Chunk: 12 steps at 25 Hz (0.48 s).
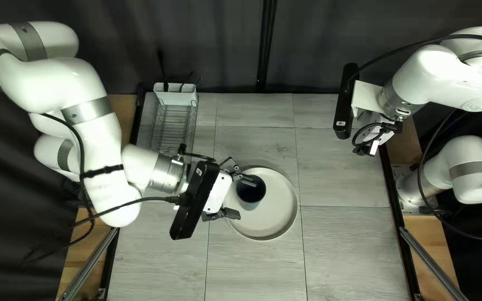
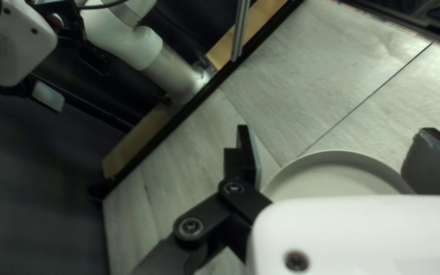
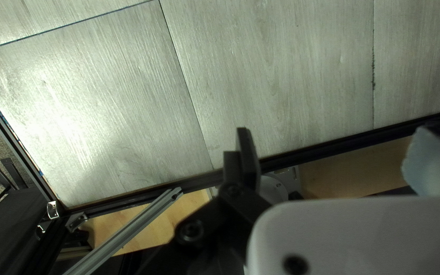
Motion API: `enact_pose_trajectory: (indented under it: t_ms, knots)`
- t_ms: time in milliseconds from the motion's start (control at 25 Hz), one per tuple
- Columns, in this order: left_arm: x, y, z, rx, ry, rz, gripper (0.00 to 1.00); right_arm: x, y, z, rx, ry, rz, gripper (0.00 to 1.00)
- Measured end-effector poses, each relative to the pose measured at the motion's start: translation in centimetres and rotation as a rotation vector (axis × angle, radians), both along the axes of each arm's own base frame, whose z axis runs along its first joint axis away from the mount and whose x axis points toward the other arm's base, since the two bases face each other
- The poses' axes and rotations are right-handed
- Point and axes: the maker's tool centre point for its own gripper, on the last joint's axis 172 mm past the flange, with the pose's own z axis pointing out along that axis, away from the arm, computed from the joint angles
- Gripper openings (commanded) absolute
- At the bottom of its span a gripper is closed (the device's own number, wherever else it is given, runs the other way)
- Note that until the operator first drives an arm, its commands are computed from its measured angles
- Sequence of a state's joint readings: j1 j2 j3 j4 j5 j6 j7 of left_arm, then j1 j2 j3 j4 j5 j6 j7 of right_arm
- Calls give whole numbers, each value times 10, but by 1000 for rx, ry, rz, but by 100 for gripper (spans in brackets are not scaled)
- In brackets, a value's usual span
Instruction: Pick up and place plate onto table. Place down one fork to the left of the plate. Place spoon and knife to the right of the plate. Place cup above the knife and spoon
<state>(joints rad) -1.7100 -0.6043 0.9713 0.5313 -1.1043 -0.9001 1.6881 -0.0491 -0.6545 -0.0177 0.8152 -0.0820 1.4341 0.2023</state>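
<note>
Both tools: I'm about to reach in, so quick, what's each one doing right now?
Left tool: open, fingers wide apart, well above the cup.
Right tool: open, nothing between its fingers.

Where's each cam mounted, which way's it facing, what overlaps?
Top left view: above the table's near edge, slanting down toward the dark curtain; shows left arm, right arm, plate, cup.
Left wrist view: on the left arm's wrist, looking along the open left gripper across the plate to the right arm's base.
Right wrist view: on the right arm's wrist, looking along the open right gripper at the table and its edge.
Top left and left wrist views share the plate and that base.
</note>
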Motion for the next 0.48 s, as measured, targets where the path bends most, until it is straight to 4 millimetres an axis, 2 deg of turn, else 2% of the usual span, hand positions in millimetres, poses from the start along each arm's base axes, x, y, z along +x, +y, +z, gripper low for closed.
enact_pose_trajectory:
  t_ms: [240, 360, 480]
  knots:
    - [7, 0, -2, -37, 8, -31, 100, 0, 0, 0, 0, 0, 0, 100]
    - [20, 2, 0, -30, -34, -98, 100, 0, 0, 0, 0, 0, 0, 100]
    - [33, 7, -6, -7, -77, -174, 100, 0, 0, 0, 0, 0, 0, 100]
